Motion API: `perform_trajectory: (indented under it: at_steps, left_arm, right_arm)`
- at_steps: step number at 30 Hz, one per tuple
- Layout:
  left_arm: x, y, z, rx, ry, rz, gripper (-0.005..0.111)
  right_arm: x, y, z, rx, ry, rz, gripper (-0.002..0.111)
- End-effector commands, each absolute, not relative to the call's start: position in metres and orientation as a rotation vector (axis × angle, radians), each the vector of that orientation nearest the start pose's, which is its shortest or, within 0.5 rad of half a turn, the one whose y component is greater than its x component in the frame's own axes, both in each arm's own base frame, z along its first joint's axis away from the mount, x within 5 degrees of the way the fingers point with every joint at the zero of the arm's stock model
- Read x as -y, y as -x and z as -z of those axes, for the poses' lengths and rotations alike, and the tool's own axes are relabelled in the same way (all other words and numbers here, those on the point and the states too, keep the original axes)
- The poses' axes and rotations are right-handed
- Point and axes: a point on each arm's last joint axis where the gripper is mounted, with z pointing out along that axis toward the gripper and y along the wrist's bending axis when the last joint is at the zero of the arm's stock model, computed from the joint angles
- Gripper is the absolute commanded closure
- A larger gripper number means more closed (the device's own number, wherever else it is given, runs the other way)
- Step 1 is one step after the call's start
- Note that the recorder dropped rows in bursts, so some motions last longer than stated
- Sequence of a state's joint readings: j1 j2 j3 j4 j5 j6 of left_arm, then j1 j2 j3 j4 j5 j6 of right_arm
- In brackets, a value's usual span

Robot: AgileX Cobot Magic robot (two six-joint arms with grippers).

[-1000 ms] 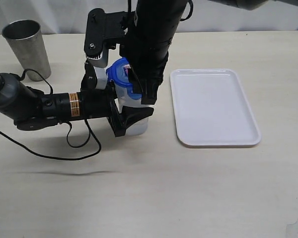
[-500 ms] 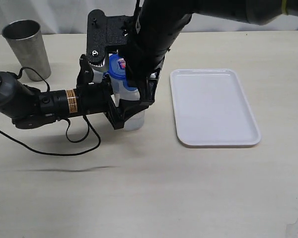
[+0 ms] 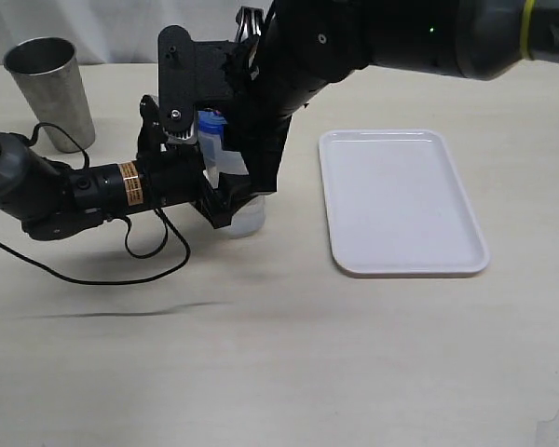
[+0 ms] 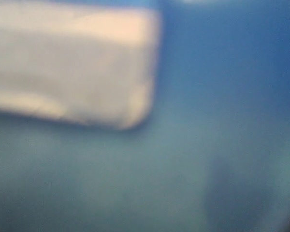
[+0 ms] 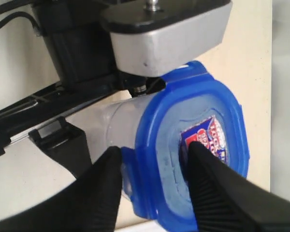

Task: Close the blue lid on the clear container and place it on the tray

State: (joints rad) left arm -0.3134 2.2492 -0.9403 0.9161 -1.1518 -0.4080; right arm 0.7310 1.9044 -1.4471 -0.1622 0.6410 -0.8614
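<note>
Right wrist view: right claw (image 5: 153, 150) open and empty, one finger (image 5: 212, 193) on the lid (image 5: 208, 111) atop the container (image 5: 123, 121), which the left claw (image 3: 225, 194) clamps short of the tray (image 3: 401, 200); off-centre pressing could leave the lid unlatched or twist the container loose.

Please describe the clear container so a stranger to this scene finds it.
Start from the flat white rectangular plastic tray; look beside its long edge, where the black robot arms meet. The tall translucent clear plastic container is there. Unlike the shiny steel cup farther off, it is see-through and carries a blue plastic lid.
</note>
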Motion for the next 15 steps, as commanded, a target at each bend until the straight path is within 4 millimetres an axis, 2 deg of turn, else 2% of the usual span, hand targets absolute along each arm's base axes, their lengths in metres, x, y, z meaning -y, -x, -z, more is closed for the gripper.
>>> perform_trajectory:
  at_steps: [1,4,9,15]
  left_arm:
    - [0.190,-0.317,-0.076,-1.501,-1.075,0.995,0.107]
    - [0.190,-0.319,-0.076,-1.505,-1.058,0.989,0.107]
    - [0.190,-0.319,-0.076,-1.506,-1.057,0.988,0.107]
    - [0.190,-0.319,-0.075,-1.515,-1.060,0.981,0.107]
  right_arm:
    - [-0.261,-0.304,-0.161,-2.048,2.099,0.112,0.074]
    - [-0.262,-0.300,-0.176,-2.070,2.037,0.043,0.071]
    - [-0.265,-0.293,-0.197,-2.221,1.900,-0.108,0.062]
    - [-0.261,-0.302,-0.215,-2.343,1.761,-0.287,0.062]
